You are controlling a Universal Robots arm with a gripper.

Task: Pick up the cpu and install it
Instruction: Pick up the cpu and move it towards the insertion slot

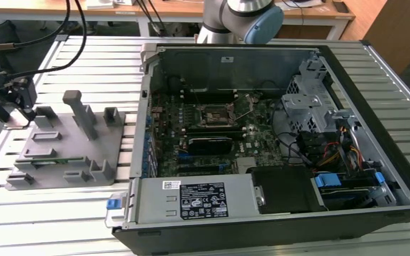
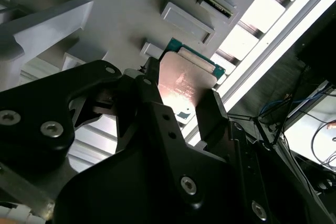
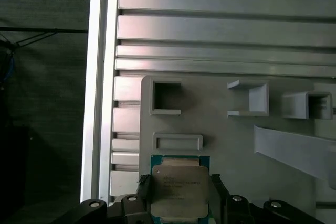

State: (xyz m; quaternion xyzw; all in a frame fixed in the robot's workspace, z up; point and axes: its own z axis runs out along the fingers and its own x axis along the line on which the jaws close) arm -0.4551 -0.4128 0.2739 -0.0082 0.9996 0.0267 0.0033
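Observation:
The cpu (image 3: 178,191), a flat square chip with a silver-grey top and a green rim, sits between my gripper's (image 3: 180,187) two black fingers (image 3: 216,188) in both wrist views. The jaws press on two opposite edges of the cpu (image 2: 184,80). In the exterior view my gripper (image 1: 25,117) hangs at the far left, over the left corner of the grey holder plate (image 1: 70,154). The black socket frame (image 1: 215,114) lies on the motherboard inside the open computer case (image 1: 376,106), its wire lever (image 1: 249,102) raised.
The grey holder plate (image 3: 220,135) carries upright posts (image 1: 84,114) and small pockets (image 3: 167,97). The slatted aluminium table (image 1: 91,64) bears plate and case. Inside the case are a power supply (image 1: 198,198), a drive cage (image 1: 312,101) and cables (image 1: 333,154). The arm's base (image 1: 241,21) stands behind.

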